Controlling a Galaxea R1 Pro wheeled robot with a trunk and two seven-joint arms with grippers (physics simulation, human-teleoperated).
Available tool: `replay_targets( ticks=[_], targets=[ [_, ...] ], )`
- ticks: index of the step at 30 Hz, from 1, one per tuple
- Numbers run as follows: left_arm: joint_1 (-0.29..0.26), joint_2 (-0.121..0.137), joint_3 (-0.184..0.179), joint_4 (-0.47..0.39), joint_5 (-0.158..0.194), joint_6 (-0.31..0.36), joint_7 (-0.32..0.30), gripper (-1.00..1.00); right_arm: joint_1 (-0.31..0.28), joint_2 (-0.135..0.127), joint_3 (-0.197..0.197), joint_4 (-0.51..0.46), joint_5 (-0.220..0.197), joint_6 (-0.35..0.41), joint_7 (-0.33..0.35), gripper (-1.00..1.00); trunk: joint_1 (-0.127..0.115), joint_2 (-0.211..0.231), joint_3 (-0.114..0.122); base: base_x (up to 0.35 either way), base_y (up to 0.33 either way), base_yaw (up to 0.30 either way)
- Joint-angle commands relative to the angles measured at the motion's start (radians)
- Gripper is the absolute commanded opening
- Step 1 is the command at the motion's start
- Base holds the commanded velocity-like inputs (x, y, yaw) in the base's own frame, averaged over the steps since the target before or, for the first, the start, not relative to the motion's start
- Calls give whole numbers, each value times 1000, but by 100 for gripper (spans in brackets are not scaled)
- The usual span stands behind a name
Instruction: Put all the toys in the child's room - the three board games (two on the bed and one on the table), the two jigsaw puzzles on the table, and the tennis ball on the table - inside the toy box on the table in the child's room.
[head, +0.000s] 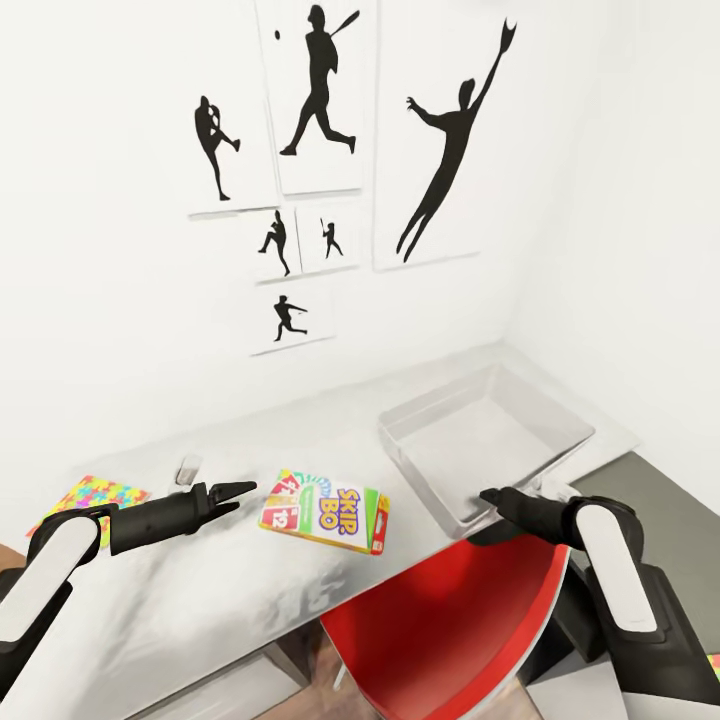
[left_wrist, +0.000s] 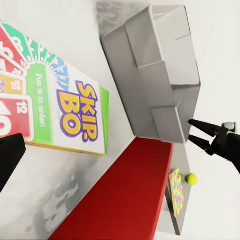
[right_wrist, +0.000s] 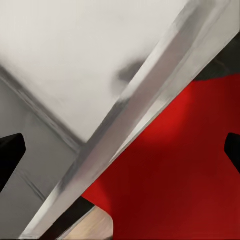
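Observation:
A Skip-Bo board game (head: 325, 510) (left_wrist: 60, 107) lies flat on the grey table (head: 200, 590), left of the empty translucent toy box (head: 490, 440) (left_wrist: 160, 75). My left gripper (head: 243, 492) hovers just left of the game, its fingers (left_wrist: 10, 155) wide open and holding nothing. Over the box's near corner my right gripper (head: 488, 496) (left_wrist: 192, 131) (right_wrist: 120, 152) is open and empty. One jigsaw puzzle (head: 95, 497) rests at the table's left end. A second puzzle (left_wrist: 176, 192) and the tennis ball (left_wrist: 190, 178) lie to the right of the box.
A red chair (head: 450, 630) (right_wrist: 185, 165) is pushed in under the table's front edge between my arms. A small white object (head: 188, 466) stands behind the left gripper. Silhouette posters (head: 320, 90) hang on the white wall behind the table.

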Motion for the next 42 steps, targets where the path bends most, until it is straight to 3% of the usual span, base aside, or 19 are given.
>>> replay_targets(
  ticks=[1,7,12,15,19,22,26,35,42],
  targets=[
    [-1,1,-1,0,-6,1,-7,100,6,0,-1,-7,-20,3,-10,100,1,-2,0,0,0,0],
    [-1,1,-1,0,-6,1,-7,100,29,-1,-24,-19,-83,3,-10,100,1,-2,9,0,0,0],
    [-1,1,-1,1,-6,2,-7,100,62,-1,-92,-32,-107,3,-3,100,1,-2,17,0,0,0],
    [-1,1,-1,1,-6,2,-8,100,79,-1,-124,-33,-111,3,43,100,1,-2,22,0,0,0],
    [-1,1,-1,1,-6,2,-8,100,102,-2,-163,-35,-110,3,178,100,1,-2,29,0,0,0],
    [-1,1,-1,1,-6,2,-8,100,132,-4,-223,-35,-110,3,347,100,1,-2,33,0,0,0],
    [-1,1,-1,1,-6,2,-8,100,165,-11,-288,-34,-104,3,518,100,1,-2,40,0,0,0],
    [-1,0,-1,1,-5,2,-8,100,227,-59,-348,-31,-102,3,711,100,1,-2,54,0,0,0],
    [-1,-1,-1,1,-4,3,-9,100,240,-73,-361,-20,-99,3,785,100,1,-2,64,0,0,0]
  ],
)
